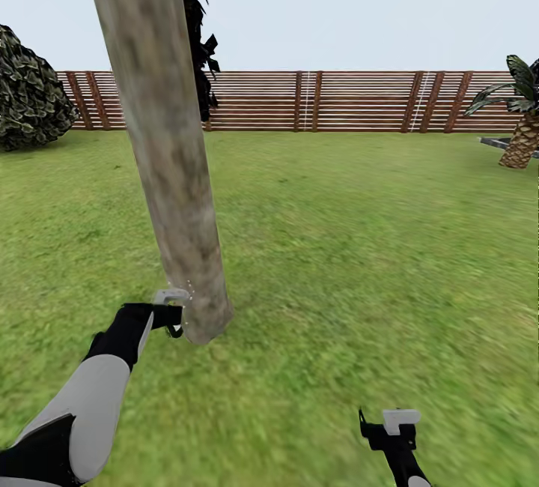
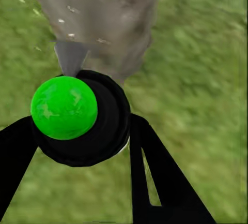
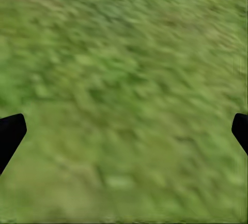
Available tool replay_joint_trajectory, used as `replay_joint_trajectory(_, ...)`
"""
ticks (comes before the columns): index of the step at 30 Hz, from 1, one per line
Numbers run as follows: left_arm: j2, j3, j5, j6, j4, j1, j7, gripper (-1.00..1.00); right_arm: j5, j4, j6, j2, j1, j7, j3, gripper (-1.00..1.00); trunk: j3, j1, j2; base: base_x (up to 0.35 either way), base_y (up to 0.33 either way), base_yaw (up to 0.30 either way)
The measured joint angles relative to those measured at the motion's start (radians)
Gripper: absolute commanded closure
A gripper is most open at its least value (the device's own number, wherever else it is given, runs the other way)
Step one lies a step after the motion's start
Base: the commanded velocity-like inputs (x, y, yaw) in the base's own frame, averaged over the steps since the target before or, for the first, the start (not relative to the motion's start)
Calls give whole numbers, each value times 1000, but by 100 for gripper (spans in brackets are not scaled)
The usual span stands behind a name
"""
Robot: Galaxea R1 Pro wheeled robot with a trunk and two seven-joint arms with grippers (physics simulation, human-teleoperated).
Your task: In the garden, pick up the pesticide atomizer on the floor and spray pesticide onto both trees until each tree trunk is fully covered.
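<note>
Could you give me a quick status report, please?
Left end effector shut on atomizer, at tree trunk base. Pesticide specks on bark. Right end effector open over grass.

Flat, even daylight fills every view, with no cast shadows or glare. The grass (image 1: 359, 262) smears into soft blur, strongest in both wrist views, while the fence (image 1: 359, 101) stays sharp.

tree trunk (image 1: 168, 165) – top cut off | palm (image 1: 522, 127) – cropped at edge | grass (image 3: 124, 79) – blurred
</note>
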Motion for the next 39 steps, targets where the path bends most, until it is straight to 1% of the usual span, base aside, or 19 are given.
replay_joint_trajectory(1, -12, -5, -4, -1, 0, -2, -1, 100, 0, 0, 0, 0, 0, 0, 0, -100, 0, 0, 0, -288, 76, 0)
replay_joint_trajectory(2, -28, -21, 1, 0, 0, -5, -2, 100, 0, 0, 0, 0, 0, 0, 0, -100, 0, 0, 0, -128, 34, 0)
replay_joint_trajectory(3, -50, -52, 2, 0, -1, -8, -3, 100, 0, 0, 0, 0, 0, 0, 0, -100, 0, 0, 0, -65, 17, 0)
replay_joint_trajectory(5, -59, -74, -5, 3, -4, -12, -3, 100, 0, 0, 0, 0, 0, 0, 0, -100, 0, 0, 0, -34, 9, 0)
replay_joint_trajectory(7, -50, -76, -7, 18, -29, -23, -4, 100, 0, 0, 0, 0, 0, 0, 0, -100, 0, -1, 0, -10, 3, 0)
replay_joint_trajectory(8, -35, -75, -12, 39, -55, -27, -5, 100, 0, 0, 0, 0, 0, 0, 0, -100, 0, -1, 0, -3, 1, 0)
replay_joint_trajectory(10, 26, -70, -8, 102, -120, -30, -27, 100, 0, 0, 0, 0, 0, 0, 0, -100, 0, -1, 0, -1, 0, 0)
replay_joint_trajectory(12, 47, -72, 11, 123, -148, -25, -62, 100, 0, 0, 0, 0, 0, 0, 0, -100, 0, -1, 0, 0, 0, 0)
replay_joint_trajectory(13, 45, -79, 20, 134, -167, -21, -93, 100, 0, 0, 0, 0, 0, 0, 0, -100, 0, -1, 0, 0, 0, 0)
replay_joint_trajectory(14, 33, -80, 22, 135, -169, -24, -97, 100, 0, 0, 0, 0, 0, 0, 0, -100, 0, -1, 0, 0, 0, 0)
replay_joint_trajectory(15, 6, -81, 26, 137, -171, -28, -99, 100, 0, 0, 0, 0, 0, 0, 0, -100, 0, -1, 0, 0, 0, 29)
replay_joint_trajectory(18, -37, -88, 21, 137, -182, -32, -99, 100, 0, 0, 0, 0, 0, 0, 1, -100, 0, -1, 0, 0, 0, 183)
replay_joint_trajectory(19, -38, -90, 11, 137, -186, -32, -99, 100, 0, 0, 0, 0, 0, 0, 1, -100, 0, -1, 0, 0, 0, 262)
replay_joint_trajectory(22, -14, -83, 2, 142, -195, -31, -99, 100, 0, 0, 0, 0, 0, 0, 1, -100, 0, -1, 0, 0, 0, 271)
replay_joint_trajectory(23, 16, -81, 2, 142, -200, -27, -99, 100, 0, 0, 0, 0, 0, 0, 1, -100, 0, -1, 0, 0, 0, 221)
replay_joint_trajectory(24, 35, -81, 4, 143, -202, -23, -100, 100, 0, 0, 0, 1, 0, 0, 2, -100, 0, -1, 0, 0, 0, 146)
replay_joint_trajectory(25, 41, -83, 10, 145, -203, -21, -100, 100, 0, -1, 0, 1, 0, 0, 2, -100, 0, -1, 0, 0, 0, 93)
replay_joint_trajectory(29, 44, -96, 8, 144, -204, -16, -99, 100, 0, -1, -1, 1, 0, 1, 2, -100, 0, -1, 0, 0, -154, 23)
replay_joint_trajectory(39, 43, -93, 7, 143, -200, -15, -96, 100, 0, -1, -2, 2, 0, 1, 3, -100, 0, -1, 0, 0, -269, 1)
